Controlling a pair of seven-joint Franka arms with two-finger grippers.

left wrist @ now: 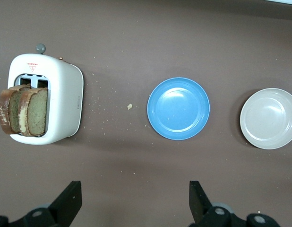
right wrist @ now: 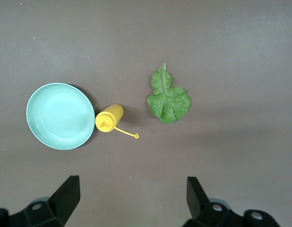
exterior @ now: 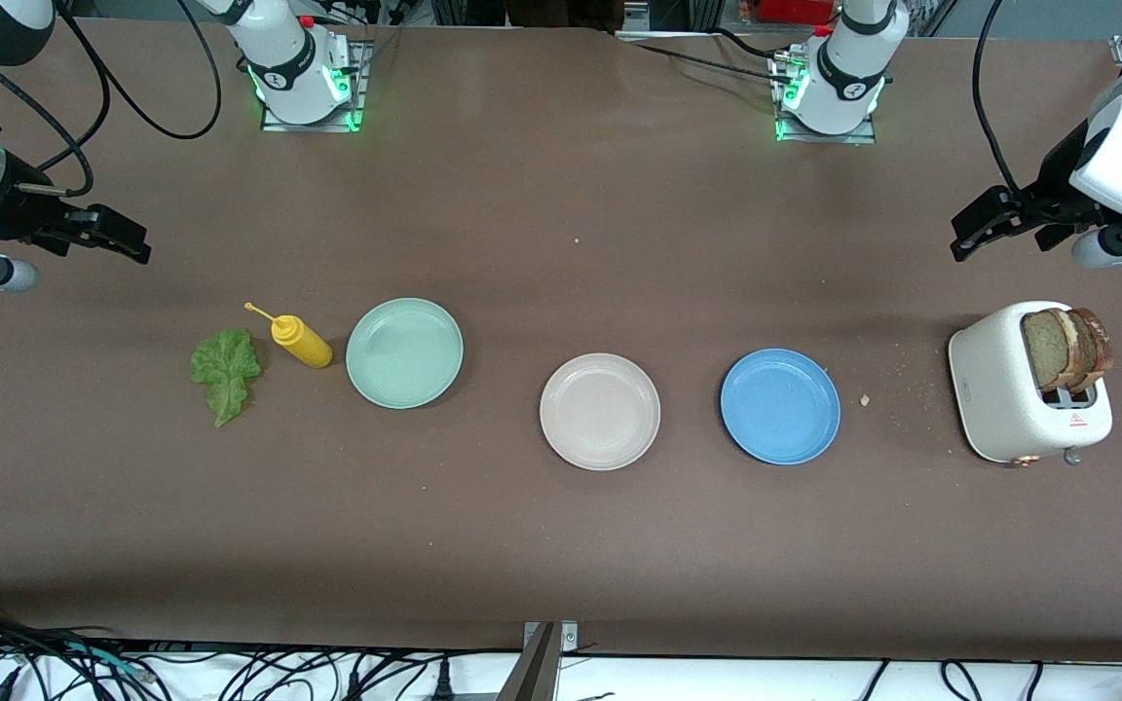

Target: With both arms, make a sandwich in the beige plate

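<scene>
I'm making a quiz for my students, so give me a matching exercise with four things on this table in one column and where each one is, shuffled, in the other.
Things:
1. bread slices
2. lettuce leaf
3. beige plate
4. mustard bottle

Places:
A. between the mint-green plate and the blue plate
B. standing in the toaster
C. between the lettuce leaf and the mint-green plate
D. flat on the table, at the right arm's end

Pairs: 1-B, 2-D, 3-A, 4-C

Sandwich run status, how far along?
Done: nothing; beige plate is bare. In hand: nothing; left gripper hangs open above the toaster, right gripper open near the lettuce. Left: bread slices in toaster, lettuce on table.
</scene>
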